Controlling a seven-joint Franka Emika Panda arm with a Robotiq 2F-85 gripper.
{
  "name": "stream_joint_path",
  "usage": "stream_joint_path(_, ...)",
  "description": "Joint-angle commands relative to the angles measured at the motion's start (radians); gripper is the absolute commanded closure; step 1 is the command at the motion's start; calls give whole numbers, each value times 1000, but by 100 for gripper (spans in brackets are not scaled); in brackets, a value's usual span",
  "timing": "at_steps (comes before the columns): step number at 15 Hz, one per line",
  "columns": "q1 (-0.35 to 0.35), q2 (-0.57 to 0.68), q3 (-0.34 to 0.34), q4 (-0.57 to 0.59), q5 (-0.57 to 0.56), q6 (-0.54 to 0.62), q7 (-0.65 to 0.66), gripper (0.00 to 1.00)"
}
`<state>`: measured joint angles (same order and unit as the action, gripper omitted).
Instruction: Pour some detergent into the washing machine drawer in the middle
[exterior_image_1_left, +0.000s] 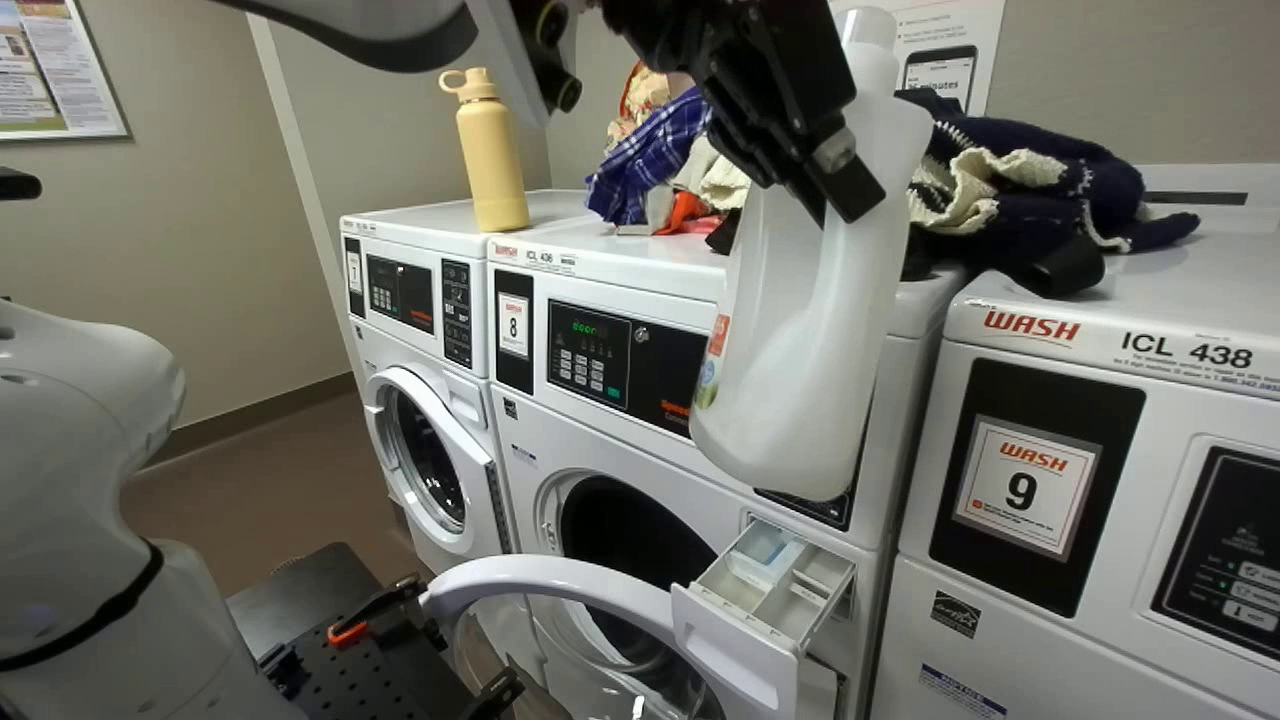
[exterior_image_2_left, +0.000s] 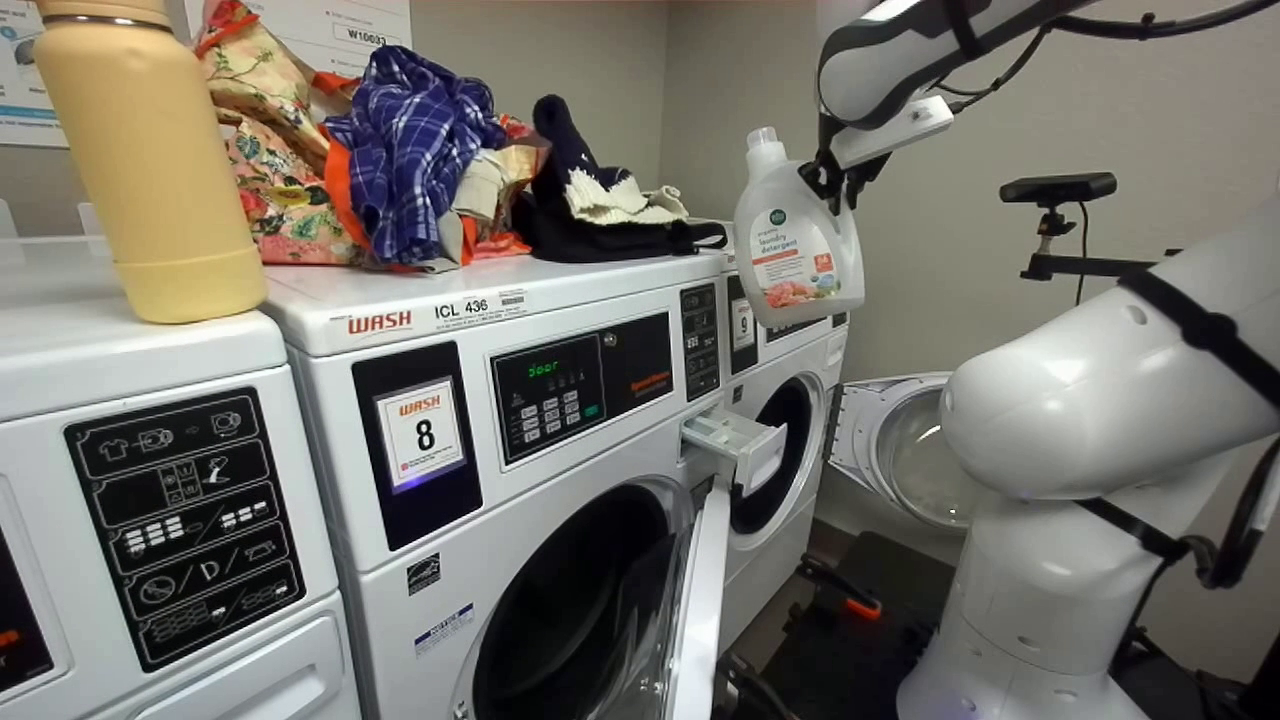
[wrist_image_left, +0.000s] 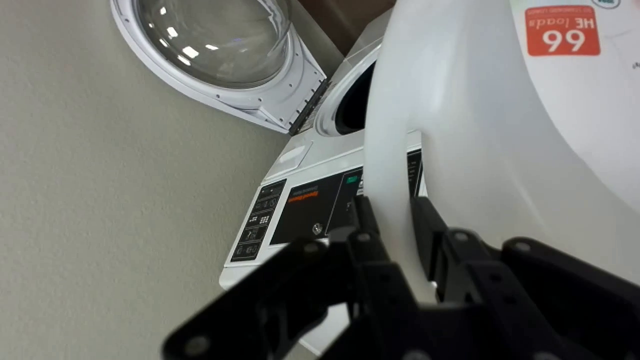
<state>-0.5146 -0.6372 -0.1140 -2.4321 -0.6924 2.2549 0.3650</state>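
Note:
The detergent jug (exterior_image_1_left: 800, 400) is translucent white, with a red-orange label that shows in an exterior view (exterior_image_2_left: 790, 250). Its top is a pale spout; no blue cap shows. My gripper (exterior_image_1_left: 845, 195) is shut on the jug's handle; the wrist view shows both fingers (wrist_image_left: 392, 215) against it. The jug hangs slightly tilted in the air, spout up. In an exterior view it appears above the pulled-out washing machine drawer (exterior_image_1_left: 735, 640), which has several inner compartments; the drawer also shows in an exterior view (exterior_image_2_left: 760, 455). The white washing machine (exterior_image_1_left: 620, 445) has a dark panel.
The machine's round door (exterior_image_1_left: 540, 572) stands open below the drawer. A yellow bottle (exterior_image_1_left: 492, 160) and piled clothes (exterior_image_2_left: 410, 150) sit on the machine tops. The machine with the "9" sticker (exterior_image_1_left: 1020, 490) stands alongside. A camera on a stand (exterior_image_2_left: 1058, 188) is near the wall.

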Motion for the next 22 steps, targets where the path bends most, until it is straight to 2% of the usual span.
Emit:
stream_joint_path(1,5,4,-6,-15,-113,33,15,94)
stream_joint_path(4,21,29,3,-37,-219,11,36,94)
stream_joint_path(13,116,101,7,-134,-431,-50,146,94)
stream_joint_path(22,225,75,7,-165,-609,-267,84,94)
